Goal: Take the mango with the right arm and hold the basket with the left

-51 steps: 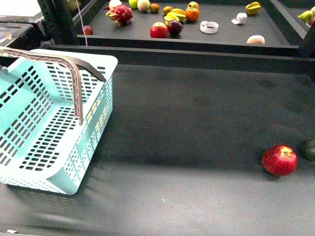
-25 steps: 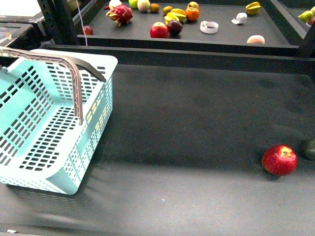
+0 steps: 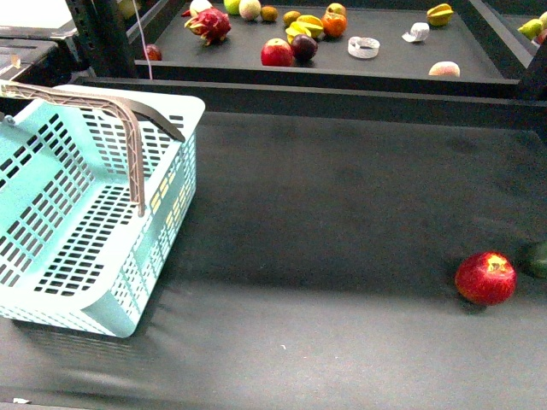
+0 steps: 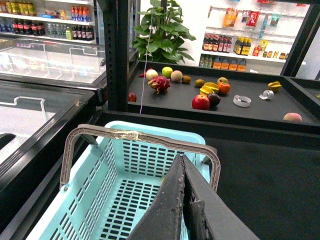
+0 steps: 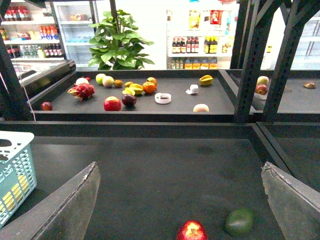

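Black and pressed flat together, the left gripper's (image 4: pixel 183 200) two jaws hold nothing; they hang above the basket (image 4: pixel 120 200), pointing down toward its far wall and its handle (image 4: pixel 135 137). The right gripper (image 5: pixel 182 200) is spread wide, one grey finger (image 5: pixel 65 210) at each side of its wrist view, nothing between them. Between those fingers, on the dark mat (image 5: pixel 150 170), lie a red apple (image 5: pixel 191 231) and, just beside it, a dark green fruit (image 5: pixel 239 221). No yellow mango on the mat can be made out in any view, so neither its long axis nor its pointing can be told. From the front, the pale turquoise basket (image 3: pixel 94 282) sits at the mat's left, its long side running away from the camera, grey-brown handle (image 3: pixel 128 120) standing up over the slotted walls; small yellow marks on its near side wall are too small to read. The apple (image 3: pixel 485 278) lies well apart at the right, the green fruit (image 3: pixel 538 258) at the edge of the picture. Beyond, a raised shelf (image 3: pixel 385 68) carries assorted fruit, a dragon fruit (image 3: pixel 209 24) among them. Bottles on the store shelves behind are too small for brands to be read.
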Controlling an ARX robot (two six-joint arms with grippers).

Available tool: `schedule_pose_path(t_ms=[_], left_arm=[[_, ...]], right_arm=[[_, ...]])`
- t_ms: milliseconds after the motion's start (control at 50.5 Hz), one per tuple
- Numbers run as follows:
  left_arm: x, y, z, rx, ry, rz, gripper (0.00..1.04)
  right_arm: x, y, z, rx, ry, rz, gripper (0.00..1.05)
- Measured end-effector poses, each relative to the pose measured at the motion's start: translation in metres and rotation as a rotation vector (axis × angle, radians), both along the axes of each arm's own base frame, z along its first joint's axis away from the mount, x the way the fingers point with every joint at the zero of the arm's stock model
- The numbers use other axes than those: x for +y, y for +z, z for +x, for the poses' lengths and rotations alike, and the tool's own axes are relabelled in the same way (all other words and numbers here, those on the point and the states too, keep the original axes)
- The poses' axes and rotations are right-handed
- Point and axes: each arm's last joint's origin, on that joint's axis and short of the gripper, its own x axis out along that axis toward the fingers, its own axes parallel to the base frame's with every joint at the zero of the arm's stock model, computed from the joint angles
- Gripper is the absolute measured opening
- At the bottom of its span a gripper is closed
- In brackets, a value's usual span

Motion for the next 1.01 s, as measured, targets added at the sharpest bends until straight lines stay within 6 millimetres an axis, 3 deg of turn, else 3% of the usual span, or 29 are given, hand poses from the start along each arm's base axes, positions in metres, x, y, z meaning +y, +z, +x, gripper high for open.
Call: schedule_pose_path(t_ms=[297, 1009], left_arm=[[-0.019, 0.004, -0.015, 0.015, -0.015, 0.005, 0.02], [-0.019, 0.0, -0.037, 0.02, -0.01, 0.004, 0.02]], right_arm=[[0.0, 0.0, 0.0, 0.0, 0.0, 0.0, 0.96], [0.0, 0.0, 0.0, 0.0, 0.0, 0.0, 0.96]])
